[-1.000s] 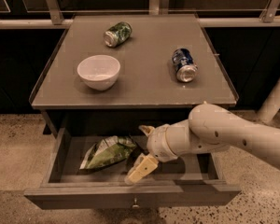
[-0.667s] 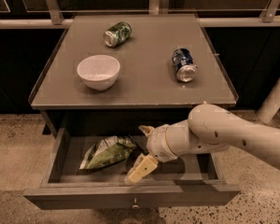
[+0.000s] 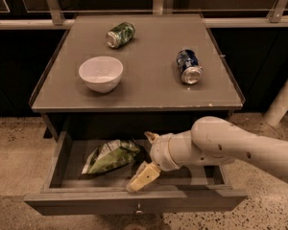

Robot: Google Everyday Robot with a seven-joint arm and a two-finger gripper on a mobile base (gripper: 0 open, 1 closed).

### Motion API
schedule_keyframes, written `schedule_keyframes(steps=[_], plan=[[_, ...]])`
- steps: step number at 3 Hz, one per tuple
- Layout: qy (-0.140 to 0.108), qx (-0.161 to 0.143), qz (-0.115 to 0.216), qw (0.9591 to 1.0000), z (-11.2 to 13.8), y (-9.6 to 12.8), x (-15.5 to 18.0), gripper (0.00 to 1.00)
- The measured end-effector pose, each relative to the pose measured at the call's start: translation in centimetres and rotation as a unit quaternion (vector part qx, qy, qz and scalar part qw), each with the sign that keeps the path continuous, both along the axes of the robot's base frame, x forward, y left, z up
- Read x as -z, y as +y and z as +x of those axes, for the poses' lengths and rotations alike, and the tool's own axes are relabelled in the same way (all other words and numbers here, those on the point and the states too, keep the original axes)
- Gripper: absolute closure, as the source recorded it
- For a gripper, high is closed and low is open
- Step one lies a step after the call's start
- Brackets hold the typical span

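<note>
rn the gripper (image 3: 146,158) sits in the open drawer (image 3: 86,198) w/ fingers spread wide, holding nothing, just right of the green chip bag (image 3: 109,156).

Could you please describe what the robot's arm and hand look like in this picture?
The arm is a smooth, rounded, cream-white shell with a few small dark dots and a ringed wrist joint; no cables show. The hand, over the open grey drawer, has two tapered fingers in a yellower beige.

The arm (image 3: 230,145) stretches low, its fingers (image 3: 144,176) spread apart.
</note>
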State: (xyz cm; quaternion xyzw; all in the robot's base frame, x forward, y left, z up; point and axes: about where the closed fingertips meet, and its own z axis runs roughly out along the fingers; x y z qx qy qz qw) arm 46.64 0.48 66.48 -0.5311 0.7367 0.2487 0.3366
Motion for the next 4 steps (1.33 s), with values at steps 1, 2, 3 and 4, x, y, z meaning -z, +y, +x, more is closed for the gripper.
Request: schedule_keyframes(steps=[1, 2, 3, 4], plan=[[-0.012, -0.003, -0.015, 0.9998, 1.8, 0.7, 0.9, 0.0], [-0.022, -0.019, -0.023, 0.9993, 4.3, 1.8, 1.0, 0.0], [-0.033, -0.028, -0.022, 0.9988, 6.3, 2.8, 0.5, 0.0], [-0.042, -0.025, -0.018, 0.9987, 6.9, 3.7, 0.8, 0.19]])
